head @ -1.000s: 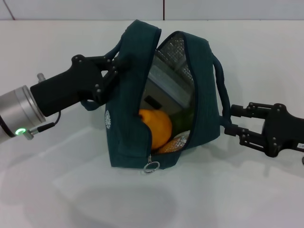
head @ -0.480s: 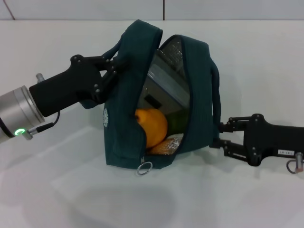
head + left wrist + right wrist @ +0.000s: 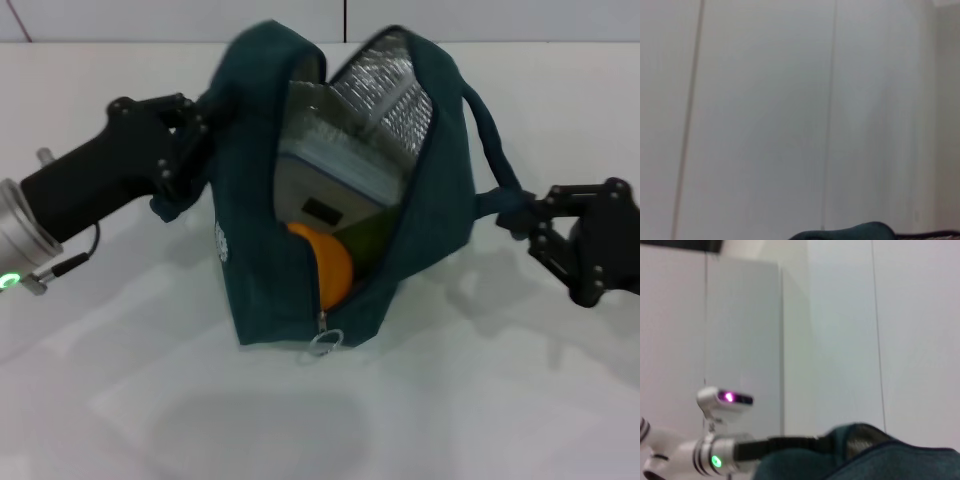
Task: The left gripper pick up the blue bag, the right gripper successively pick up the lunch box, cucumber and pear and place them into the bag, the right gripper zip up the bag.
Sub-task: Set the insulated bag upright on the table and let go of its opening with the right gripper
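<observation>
The dark blue bag (image 3: 250, 230) stands open in the middle of the white table, its silver lining showing. Inside it are the grey lunch box (image 3: 330, 190), the orange-yellow pear (image 3: 328, 268) and a bit of the green cucumber (image 3: 368, 240). The zipper's ring pull (image 3: 325, 343) hangs at the bag's near bottom edge. My left gripper (image 3: 195, 135) is shut on the bag's left side by its handle. My right gripper (image 3: 520, 215) is at the bag's right and looks shut on the right handle strap (image 3: 490, 130). The bag's edge also shows in the right wrist view (image 3: 865, 455).
White table (image 3: 500, 400) all around the bag, with a wall line at the back. The left wrist view shows only a pale wall and a sliver of the bag (image 3: 850, 232). My left arm (image 3: 705, 457) with its green light shows in the right wrist view.
The bag has been lifted and pulled wider open and more upright. My left gripper moved left and up with it. My right gripper moved up at the handle strap.
</observation>
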Motion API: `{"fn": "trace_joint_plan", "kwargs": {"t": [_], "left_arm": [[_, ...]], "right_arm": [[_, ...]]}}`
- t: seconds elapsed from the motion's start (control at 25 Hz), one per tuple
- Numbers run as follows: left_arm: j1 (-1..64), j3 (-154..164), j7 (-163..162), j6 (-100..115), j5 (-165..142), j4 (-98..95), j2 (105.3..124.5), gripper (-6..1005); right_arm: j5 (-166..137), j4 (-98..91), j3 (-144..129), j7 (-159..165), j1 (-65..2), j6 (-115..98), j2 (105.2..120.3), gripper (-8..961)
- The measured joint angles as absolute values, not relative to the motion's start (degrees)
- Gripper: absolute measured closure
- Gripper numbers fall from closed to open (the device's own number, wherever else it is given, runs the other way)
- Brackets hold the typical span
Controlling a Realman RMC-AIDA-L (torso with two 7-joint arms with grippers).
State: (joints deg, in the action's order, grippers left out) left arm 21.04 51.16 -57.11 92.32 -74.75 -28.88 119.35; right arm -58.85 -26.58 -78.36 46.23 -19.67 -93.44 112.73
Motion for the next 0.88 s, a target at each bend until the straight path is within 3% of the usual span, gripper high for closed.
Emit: {"fn": "trace_joint_plan", "kwargs": {"t": [0.16,0.48,0.88], "left_arm": [[20.36,51.13,-56.82,90.43,-72.07,-28.0,119.52,963],[19.73,52.52,-54.29,92.97,-73.52,-26.27,119.56,963],[20.31,54.87,-51.92,94.53,-74.03,-23.06,119.69,964]], "right_arm": [[-58.67,-25.89,-77.13,43.54,-18.9,-98.15,112.73,882],[-58.85,-25.72,-74.48,43.72,-17.57,-98.03,112.41,879],[-60.55,-25.22,-74.94,43.88,-19.03,-94.68,113.07,876]]}}
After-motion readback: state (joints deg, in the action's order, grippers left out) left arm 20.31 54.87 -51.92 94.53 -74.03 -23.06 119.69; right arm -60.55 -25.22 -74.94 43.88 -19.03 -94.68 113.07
